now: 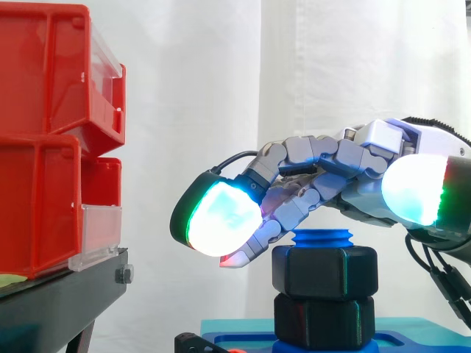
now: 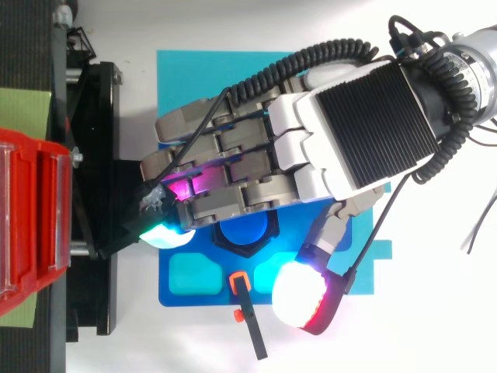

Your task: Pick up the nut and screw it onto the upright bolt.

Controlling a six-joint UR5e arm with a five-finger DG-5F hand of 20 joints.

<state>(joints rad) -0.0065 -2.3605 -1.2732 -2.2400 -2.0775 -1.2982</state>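
My hand [image 1: 353, 158] hovers just above the upright blue plastic bolt [image 1: 322, 238], fingers loosely extended, gripping nothing. The black hexagonal nut [image 1: 324, 271] sits on the bolt, just below its tip. Judged step: screwing down; next I must pinch the nut's flats and turn.

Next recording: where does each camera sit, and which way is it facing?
Side view: beside the work, level, facing across red plastic bins and a blue threaded bolt carrying black hexagonal nuts; the hand comes in from the right.
Top view: overhead, facing down onto a flat blue base plate; the hand's back enters from the upper right.
Shared: hand, bolt, bins.
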